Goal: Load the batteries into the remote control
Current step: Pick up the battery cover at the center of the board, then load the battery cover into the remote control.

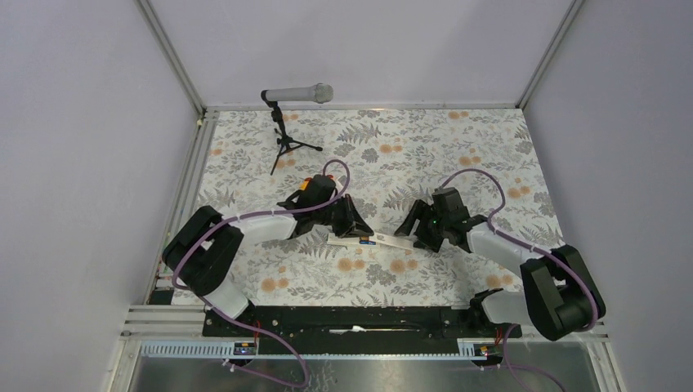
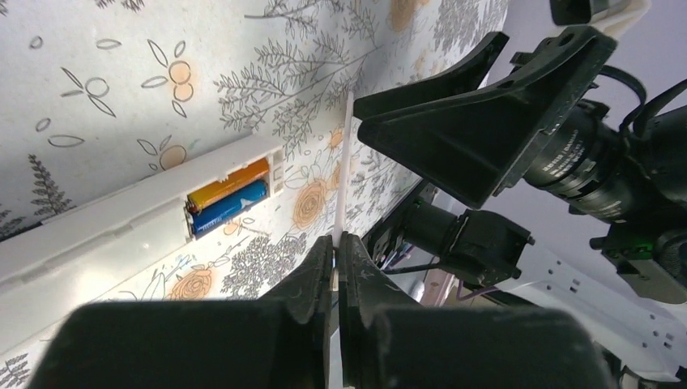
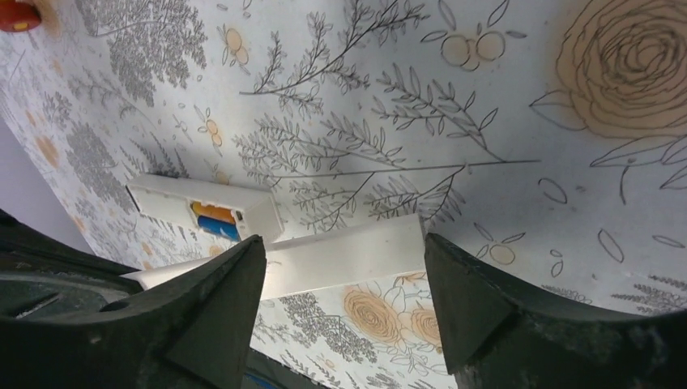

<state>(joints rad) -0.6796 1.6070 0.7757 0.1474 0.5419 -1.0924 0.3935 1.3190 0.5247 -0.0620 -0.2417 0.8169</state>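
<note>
The white remote control (image 1: 347,239) lies at mid-table with its bay open. The orange battery (image 2: 227,183) and the blue battery (image 2: 231,206) sit side by side in that bay; they also show in the right wrist view (image 3: 215,219). My left gripper (image 2: 336,243) is shut on the flat white back cover (image 2: 346,162), which it holds edge-on just right of the remote. My right gripper (image 3: 342,243) is open, with its fingers on either side of the cover's other end (image 3: 340,258). In the top view the left gripper (image 1: 353,224) and the right gripper (image 1: 415,231) face each other across the cover (image 1: 394,242).
A grey microphone (image 1: 298,95) on a black tripod (image 1: 286,145) stands at the back left. Something orange (image 1: 309,184) shows behind my left wrist. A red part (image 3: 16,12) shows in the corner of the right wrist view. White walls enclose the flowered table.
</note>
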